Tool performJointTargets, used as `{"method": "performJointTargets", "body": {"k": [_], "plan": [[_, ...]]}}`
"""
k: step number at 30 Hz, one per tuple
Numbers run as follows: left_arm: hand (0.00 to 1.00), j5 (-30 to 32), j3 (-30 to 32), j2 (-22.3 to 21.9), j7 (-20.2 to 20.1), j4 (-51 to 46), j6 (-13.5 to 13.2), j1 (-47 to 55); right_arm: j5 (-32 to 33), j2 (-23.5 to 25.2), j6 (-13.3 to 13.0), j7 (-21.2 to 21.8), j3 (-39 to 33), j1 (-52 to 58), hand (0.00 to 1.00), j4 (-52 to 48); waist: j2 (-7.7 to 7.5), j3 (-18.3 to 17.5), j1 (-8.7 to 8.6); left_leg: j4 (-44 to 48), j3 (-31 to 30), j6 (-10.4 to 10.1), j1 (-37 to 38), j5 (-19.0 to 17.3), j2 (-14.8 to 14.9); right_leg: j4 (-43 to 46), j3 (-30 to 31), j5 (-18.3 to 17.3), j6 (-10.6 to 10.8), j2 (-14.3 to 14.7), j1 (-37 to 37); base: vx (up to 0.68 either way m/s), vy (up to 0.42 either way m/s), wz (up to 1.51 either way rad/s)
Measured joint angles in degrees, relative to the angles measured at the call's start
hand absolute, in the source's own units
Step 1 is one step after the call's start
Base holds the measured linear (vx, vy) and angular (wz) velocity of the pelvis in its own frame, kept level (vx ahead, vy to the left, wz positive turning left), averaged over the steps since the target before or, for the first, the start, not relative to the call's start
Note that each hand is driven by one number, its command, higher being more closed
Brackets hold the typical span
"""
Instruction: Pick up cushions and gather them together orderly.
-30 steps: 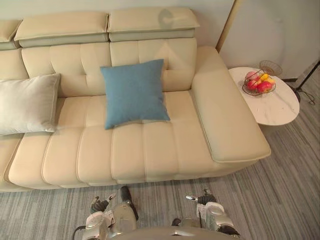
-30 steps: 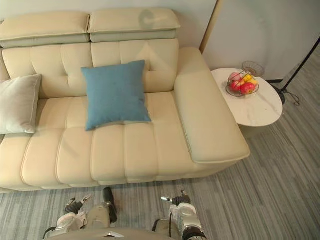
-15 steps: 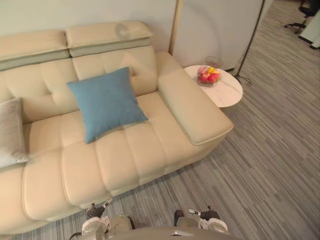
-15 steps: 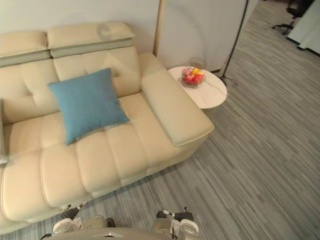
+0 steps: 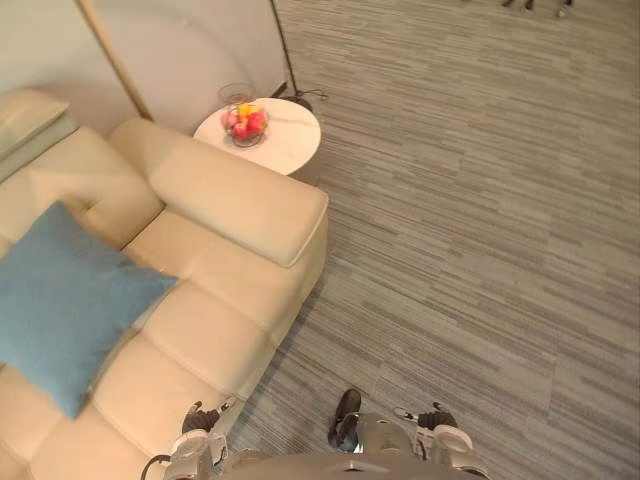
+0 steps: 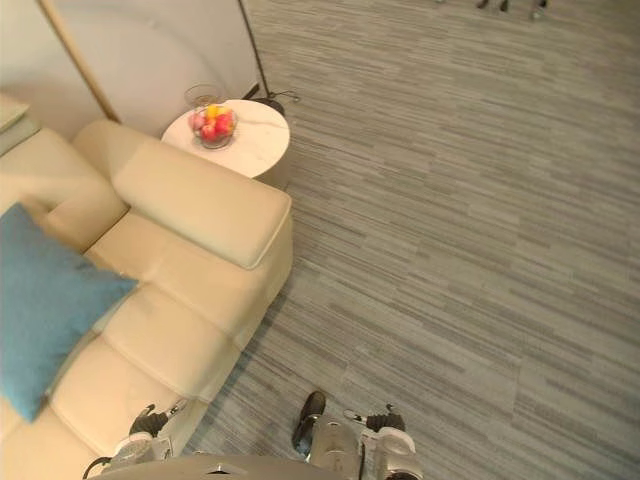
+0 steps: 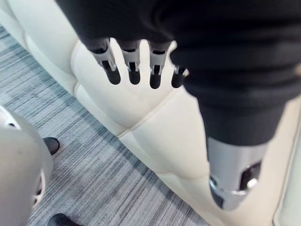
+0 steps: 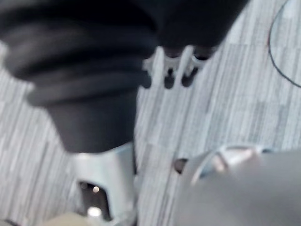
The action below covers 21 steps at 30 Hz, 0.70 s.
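panning right; blue cushion (image 5: 65, 300) now far left

No legible text, label, number or sign anywhere

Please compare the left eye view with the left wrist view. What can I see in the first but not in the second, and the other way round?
Left eye view, not the wrist view: the blue cushion on the sofa, and the round white side table with a fruit bowl beside the armrest. Left wrist view, not the eye view: the left hand from very close, fingers straight, holding nothing, the seat's front edge past them. Both: the cream sofa, the grey striped floor and the left hand.
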Motion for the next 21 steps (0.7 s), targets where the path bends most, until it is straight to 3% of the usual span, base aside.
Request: {"method": "performJointTargets", "body": {"k": [1,2,3,4,5,9,13,15,18,19,21], "plan": [[0.0,0.02,-0.72,-0.73,-0.15,0.64,-0.02,0.32,0.1,-0.6,0.11,-0.09,-0.48,-0.58,0.0,-0.14,0.87,0.16,0.55,5.15,-0.94,1.45,-1.26,0.57,2.85,2.79,-1.08,-3.4,0.31,0.11,0.17,0.2,-0.047,-1.59],[0.0,-0.09,-0.5,-0.28,-0.4,0.1,-0.66,0.36,0.07,-1.46,0.36,-0.42,-0.73,-0.57,0.0,0.36,-0.58,1.48,0.42,13.58,-4.79,0.26,-3.19,-1.63,3.25,9.35,1.39,-4.08,-2.37,-2.38,-0.47,0.14,-0.014,-1.48],[0.0,-0.09,-0.89,-0.51,-0.57,0.22,-0.41,0.1,0.08,-2.2,0.46,-0.54,-1.22,-0.54,0.0,0.95,0.96,1.48,0.21,14.45,-9.75,-1.05,-5.37,-3.5,2.44,7.59,3.25,-3.64,-1.81,-0.27,0.77,0.14,0.021,-1.41],[0.0,-0.12,-0.87,-0.84,-0.79,0.29,-0.46,-0.13,0.1,-2.16,0.77,-1.01,-1.22,-1.03,0.0,1.08,0.82,1.59,0.34,14.07,-13.81,-1.03,-7.66,-5.14,-0.11,6.28,5.74,-3.03,-1.98,0.48,1.36,0.08,0.014,-1.45],[0.0,-0.24,-0.68,-1.19,-0.93,-0.17,-0.8,-0.32,0.1,-1.52,0.98,-1.37,-1.62,-1.17,0.0,1.25,0.0,2.06,1.05,11.29,-17.11,-1.13,-9.93,-5.96,-3.73,4.94,9.74,-2.58,-1.39,1.03,2.36,0.11,0.024,-1.38],[0.0,-0.17,0.44,-2.38,-0.94,-2.15,-1.29,-0.16,0.11,-0.75,1.13,-1.66,-1.7,-0.48,0.0,0.88,-0.18,2.06,2.56,0.6,-28.52,-1.6,-14.47,-5.7,-9.08,3.52,20.19,-2.26,-0.86,3.49,3.91,0.11,0.066,-1.5],[0.0,-0.17,1.52,-3.27,-0.94,-3.2,-1.54,-0.16,0.18,0.22,1.1,-2.15,-1.66,0.85,0.0,-0.78,-0.13,1.94,3.6,-5.9,-39.88,-2.56,-15.06,-4.7,-10.34,5.19,28.2,-2.37,-0.27,6.06,4.2,0.17,0.208,-1.56],[0.0,-0.2,1.45,-3.69,-0.99,-3.42,-1.53,-0.18,0.23,1.09,0.83,-2.27,-2.05,2.01,0.0,-2.08,-0.75,1.06,3.82,-5.91,-38.44,-2.16,-13.25,-1.85,-10.48,7.32,32.24,-3.9,1.56,6.8,3.82,0.2,0.255,-1.29],[0.0,-0.18,0.55,-2.54,-1.04,-3.55,-1.43,-0.22,1.38,3.33,0.59,-2.28,-2.6,3.66,0.0,-3.92,-3.66,0.26,3.22,-6.85,-33.14,-1.08,-11.68,-2.99,-11.04,10.34,33.14,-6.19,2.69,4.54,1.5,0.21,0.253,-0.99],[0.0,-0.17,-0.05,-0.94,-1.01,-3.88,-1.2,-0.26,1.58,5.01,0.34,-2.21,-2.41,3.29,0.0,-3.72,-6.49,-0.25,3.96,-8.27,-26.62,-0.13,-9.28,-2.42,-11.37,16.84,29.6,-6.99,4.93,0.97,-2.04,0.21,0.183,-1.29],[0.0,-0.17,-0.79,-0.31,-1.02,-3.07,-1.04,-0.52,1.77,5.47,0.31,-2.16,-2.35,3.02,0.0,-3.38,-6.68,-0.23,3.53,-9.45,-24.07,-0.07,-7.8,-2.39,-11.37,18.18,24.48,-6.37,5.95,-1.08,-3.25,0.2,0.114,-1.16]]}}
